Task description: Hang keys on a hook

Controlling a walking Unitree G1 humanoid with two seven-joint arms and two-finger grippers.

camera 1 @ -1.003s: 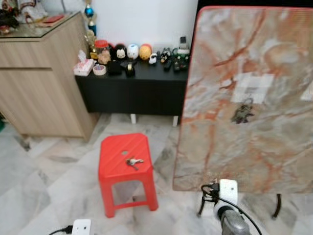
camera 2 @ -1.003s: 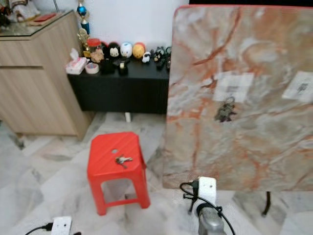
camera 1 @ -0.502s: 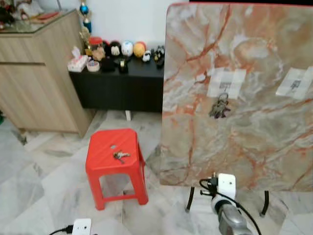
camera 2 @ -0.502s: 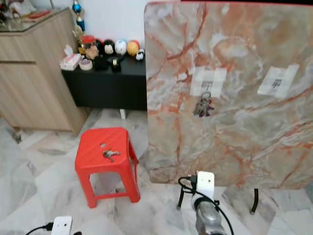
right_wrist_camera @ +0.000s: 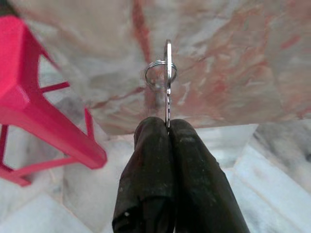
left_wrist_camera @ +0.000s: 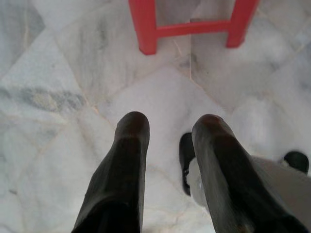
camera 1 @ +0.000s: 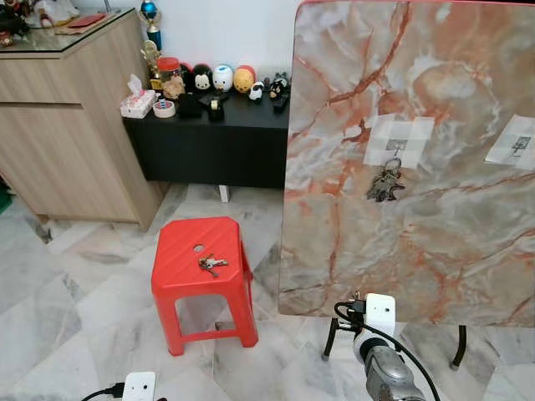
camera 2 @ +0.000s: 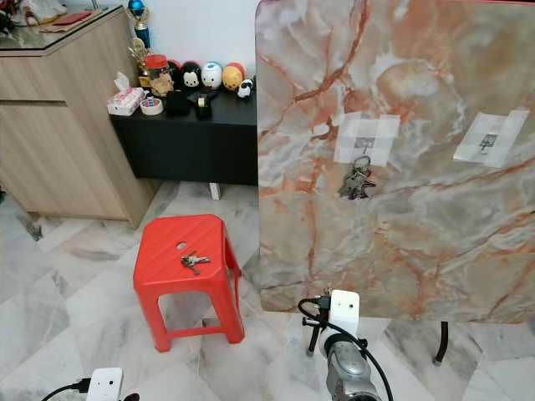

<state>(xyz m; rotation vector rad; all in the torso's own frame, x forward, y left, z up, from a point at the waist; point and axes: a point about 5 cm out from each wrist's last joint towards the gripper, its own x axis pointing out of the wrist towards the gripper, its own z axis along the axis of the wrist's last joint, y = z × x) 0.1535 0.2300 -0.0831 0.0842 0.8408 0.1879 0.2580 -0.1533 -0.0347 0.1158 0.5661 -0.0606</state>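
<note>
With right gripper (right_wrist_camera: 167, 127) clenched on a key (right_wrist_camera: 167, 73), carry step: next, raise it to the free right hook (camera 2: 488, 142); left gripper (left_wrist_camera: 167, 127) released.

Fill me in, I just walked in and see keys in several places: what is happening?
The robot's right tool is shut on a silver key with a split ring, held low before the upright marble-patterned board. One bunch of keys already hangs on a taped hook there; a second taped hook is free. Another small bunch lies on the red plastic stool. The left tool hangs open over the floor.
</note>
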